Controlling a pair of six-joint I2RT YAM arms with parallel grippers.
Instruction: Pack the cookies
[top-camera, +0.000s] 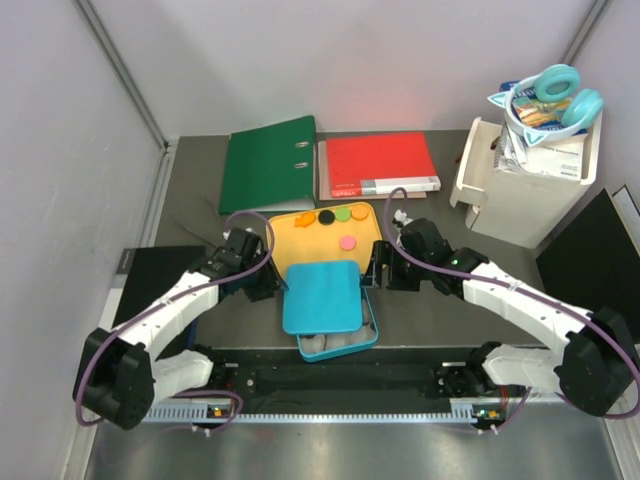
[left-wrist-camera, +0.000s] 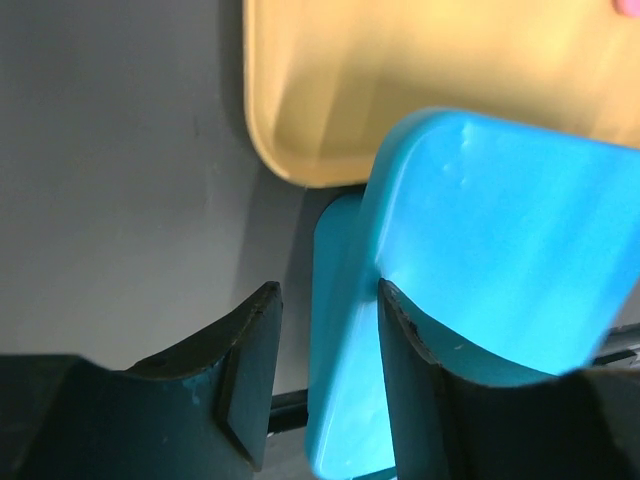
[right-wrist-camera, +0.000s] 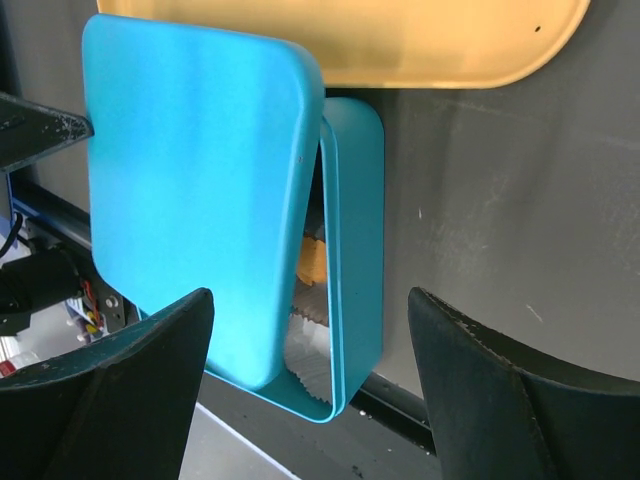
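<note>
Left claw (left-wrist-camera: 327, 297) is released, sitting right at the edge of the blue lid (left-wrist-camera: 500, 240). My right claw (right-wrist-camera: 310, 300) gapes wide too. That blue lid lies crooked on the blue box (top-camera: 350, 345), mid-frame. The cookies (top-camera: 343, 213) are on the yellow tray (top-camera: 300, 245) just above it.

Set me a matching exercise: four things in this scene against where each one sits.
Things:
1. blue lid
2. cookies
3. green binder
4. headphones

Places:
A. on the yellow tray
B. askew over the blue box
C. atop the white bin
D. far side of the table, left of the red book

Pairs: 1-B, 2-A, 3-D, 4-C
</note>
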